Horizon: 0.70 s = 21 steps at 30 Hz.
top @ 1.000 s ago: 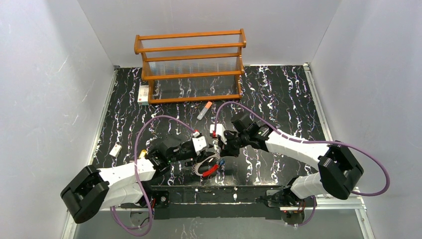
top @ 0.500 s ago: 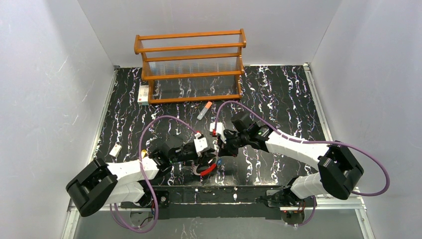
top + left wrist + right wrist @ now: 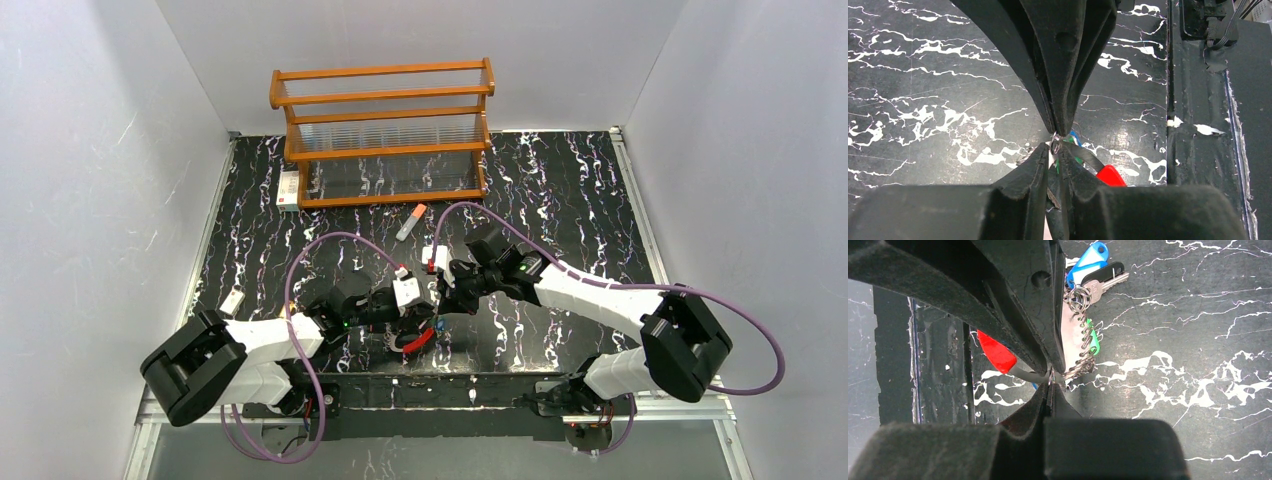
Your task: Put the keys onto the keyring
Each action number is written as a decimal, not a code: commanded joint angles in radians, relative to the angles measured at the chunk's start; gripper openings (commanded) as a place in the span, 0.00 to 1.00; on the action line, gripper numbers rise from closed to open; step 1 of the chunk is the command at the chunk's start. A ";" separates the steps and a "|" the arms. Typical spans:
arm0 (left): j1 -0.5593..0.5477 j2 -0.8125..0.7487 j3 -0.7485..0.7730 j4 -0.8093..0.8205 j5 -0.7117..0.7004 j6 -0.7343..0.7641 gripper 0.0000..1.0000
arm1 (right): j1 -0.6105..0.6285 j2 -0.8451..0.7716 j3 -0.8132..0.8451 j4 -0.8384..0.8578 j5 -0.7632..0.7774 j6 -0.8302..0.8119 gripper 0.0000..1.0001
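The keyring is a thin pale loop whose thick red section [image 3: 421, 340] [image 3: 1110, 176] [image 3: 995, 352] hangs above the dark marbled table between both arms. My right gripper [image 3: 440, 303] [image 3: 1050, 384] is shut, pinching the loop's thin grey end at its tips. My left gripper [image 3: 418, 318] [image 3: 1054, 146] meets it tip to tip. Its jaws are drawn together on the loop with only a slit left, and a bit of green shows in it. Keys with a blue head [image 3: 1089, 260], a black head [image 3: 1104, 274] and a green head [image 3: 1093, 342] hang beside the grippers.
A wooden rack [image 3: 382, 130] stands at the back, with a small white and red box [image 3: 288, 188] at its left end. A grey stick with an orange cap [image 3: 410, 222] lies in front of it. A white tag [image 3: 232, 301] lies at the far left. A metal rail [image 3: 480, 385] runs along the near edge.
My left arm has lowered its gripper a little and its jaws have narrowed around the keyring. The right arm has stayed still and shut.
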 commanded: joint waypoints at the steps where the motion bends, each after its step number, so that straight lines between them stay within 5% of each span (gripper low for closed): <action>1: -0.003 0.008 0.019 0.021 0.028 0.006 0.10 | 0.005 -0.033 0.016 0.026 -0.014 0.009 0.01; 10: -0.002 0.014 0.025 0.038 0.027 -0.025 0.00 | 0.005 -0.023 0.014 0.040 -0.014 0.012 0.01; 14: -0.003 0.016 0.025 0.047 0.020 -0.031 0.10 | 0.005 -0.013 0.016 0.043 -0.018 0.012 0.01; 21: -0.003 0.016 0.019 0.060 0.009 -0.041 0.10 | 0.005 -0.007 0.020 0.044 -0.022 0.012 0.01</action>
